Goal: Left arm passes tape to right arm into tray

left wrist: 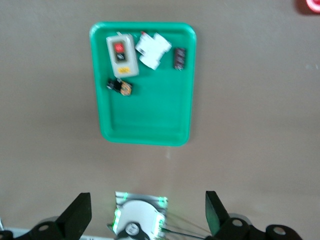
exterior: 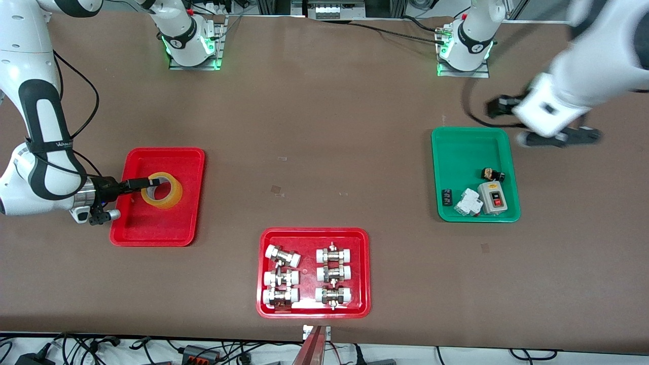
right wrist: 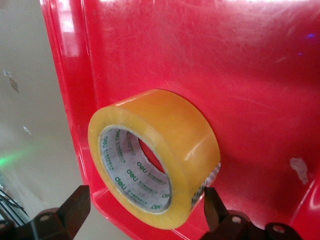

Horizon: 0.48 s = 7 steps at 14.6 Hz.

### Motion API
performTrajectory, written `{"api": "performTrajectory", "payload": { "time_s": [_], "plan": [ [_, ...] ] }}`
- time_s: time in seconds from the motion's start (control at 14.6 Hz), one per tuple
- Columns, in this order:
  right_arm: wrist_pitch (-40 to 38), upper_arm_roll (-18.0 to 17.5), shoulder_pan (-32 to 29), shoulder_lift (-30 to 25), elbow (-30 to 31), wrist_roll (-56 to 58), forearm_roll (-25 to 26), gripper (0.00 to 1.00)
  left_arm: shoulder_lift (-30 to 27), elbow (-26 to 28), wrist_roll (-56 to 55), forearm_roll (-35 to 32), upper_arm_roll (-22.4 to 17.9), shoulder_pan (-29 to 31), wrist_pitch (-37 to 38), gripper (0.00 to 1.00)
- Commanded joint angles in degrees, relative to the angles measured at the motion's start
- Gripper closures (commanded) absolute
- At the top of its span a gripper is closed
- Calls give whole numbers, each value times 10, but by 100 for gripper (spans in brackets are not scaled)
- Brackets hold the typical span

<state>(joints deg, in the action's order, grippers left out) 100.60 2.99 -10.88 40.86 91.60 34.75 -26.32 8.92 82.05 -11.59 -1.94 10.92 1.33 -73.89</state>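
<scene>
The tape (exterior: pixel 163 196), a yellowish roll with a pale core, lies in the plain red tray (exterior: pixel 157 228) toward the right arm's end of the table. My right gripper (exterior: pixel 151 181) is low over the tray at the roll, open, its fingers wide apart on either side of the roll's edge. In the right wrist view the tape (right wrist: pixel 165 130) rests on the tray's floor (right wrist: pixel 250 75) between my right gripper's (right wrist: pixel 145 212) spread fingers. My left gripper (exterior: pixel 557 137) is up over the bare table beside the green tray, open and empty; it also shows in the left wrist view (left wrist: pixel 147 215).
A red tray (exterior: pixel 264 309) with several metal fittings sits near the front camera at mid-table. A green tray (exterior: pixel 466 152) holding a switch box and small parts lies toward the left arm's end; it also shows in the left wrist view (left wrist: pixel 145 120).
</scene>
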Motion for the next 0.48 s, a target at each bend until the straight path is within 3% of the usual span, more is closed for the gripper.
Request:
{"api": "performTrajectory", "payload": {
  "time_s": [0.0,0.14,0.27,0.41],
  "plan": [
    [7,0,23,-27,-5,7,41,0,-30,23,94,21,-126,-58,-12,0],
    [9,-1,31,-48,-20,0,109,0,-77,77,96,14,-122,-59,-34,0],
    [7,0,40,-67,-41,-3,143,0,-115,133,91,13,-115,-59,-70,0],
    [3,1,59,-82,-68,-59,189,0,-115,133,90,12,-114,-56,-72,0]
  ]
}}
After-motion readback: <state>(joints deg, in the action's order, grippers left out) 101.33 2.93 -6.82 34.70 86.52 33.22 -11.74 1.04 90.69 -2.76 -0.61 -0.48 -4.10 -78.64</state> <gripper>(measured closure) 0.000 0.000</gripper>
